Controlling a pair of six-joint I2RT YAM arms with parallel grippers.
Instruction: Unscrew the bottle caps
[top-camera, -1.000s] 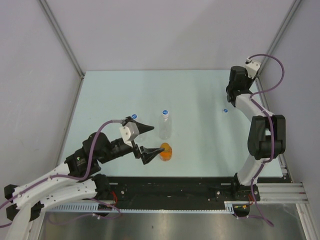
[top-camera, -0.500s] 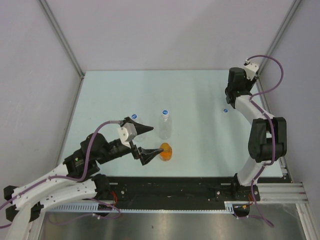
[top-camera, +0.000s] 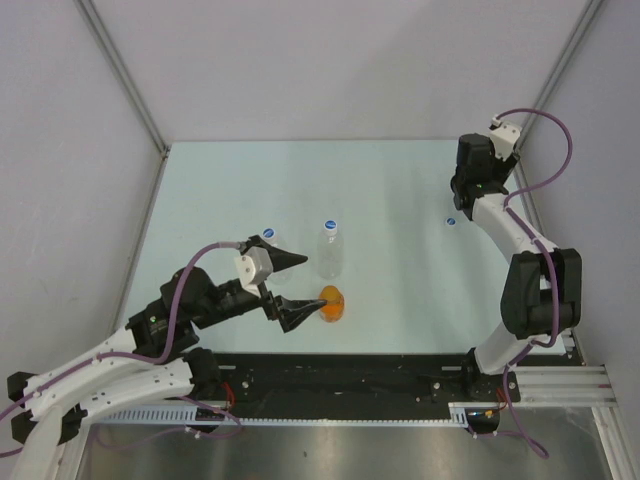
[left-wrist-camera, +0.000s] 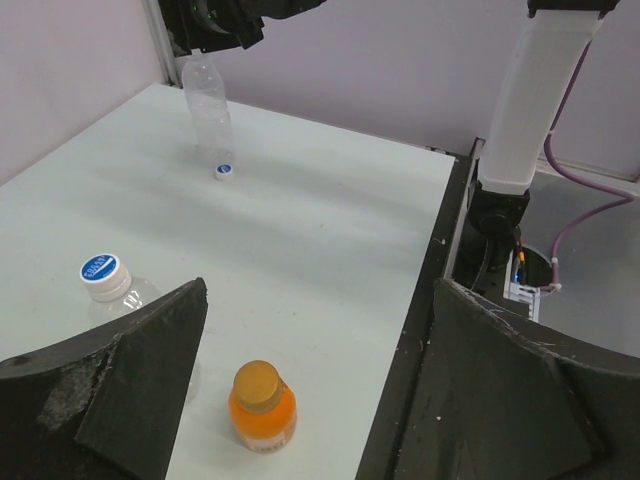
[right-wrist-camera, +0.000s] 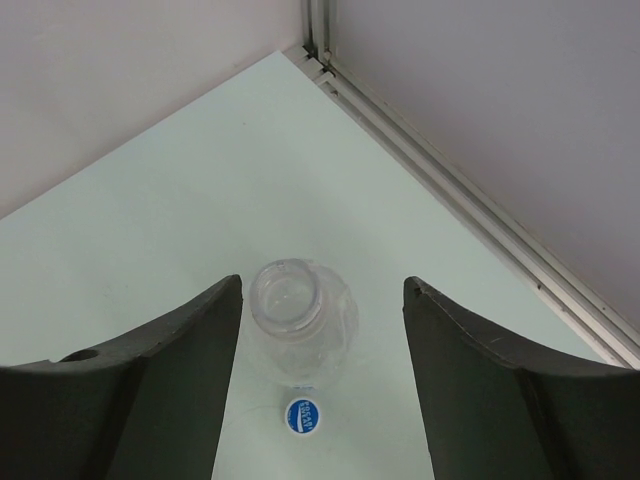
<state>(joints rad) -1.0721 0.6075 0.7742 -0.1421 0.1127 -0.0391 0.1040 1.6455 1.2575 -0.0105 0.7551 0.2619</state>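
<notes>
Caps, status by item. A loose cap (right-wrist-camera: 303, 414), blue, lies flat on the table (top-camera: 390, 180), just beside the foot of the open bottle (right-wrist-camera: 303, 320), at that bottle's 6 o'clock in the right wrist view. The open bottle stands upright toward the table's 2 o'clock corner, its mouth bare.

The right claw (right-wrist-camera: 323, 282) is released. Its fingers stand apart on either side of the open bottle's neck, a gap shows on each side, and nothing is grasped.

The capped bottle (top-camera: 330, 252) stands upright near the table's centre with its blue top on. The orange bottle (top-camera: 333, 302) stands upright just at its 6 o'clock, near the front edge, with the orange cap (left-wrist-camera: 258, 385) in place.

The left claw (left-wrist-camera: 320, 290) is released and spread fully wide, pointing toward 3 o'clock. In the wrist view the orange bottle sits in the gap between its fingers, apart from both. In the top view the nearer fingertip overlaps the bottle's 9 o'clock side, so contact cannot be told there.

Another cap (top-camera: 267, 235), blue, shows at the left claw's 10 o'clock. It sits on a bottle.
</notes>
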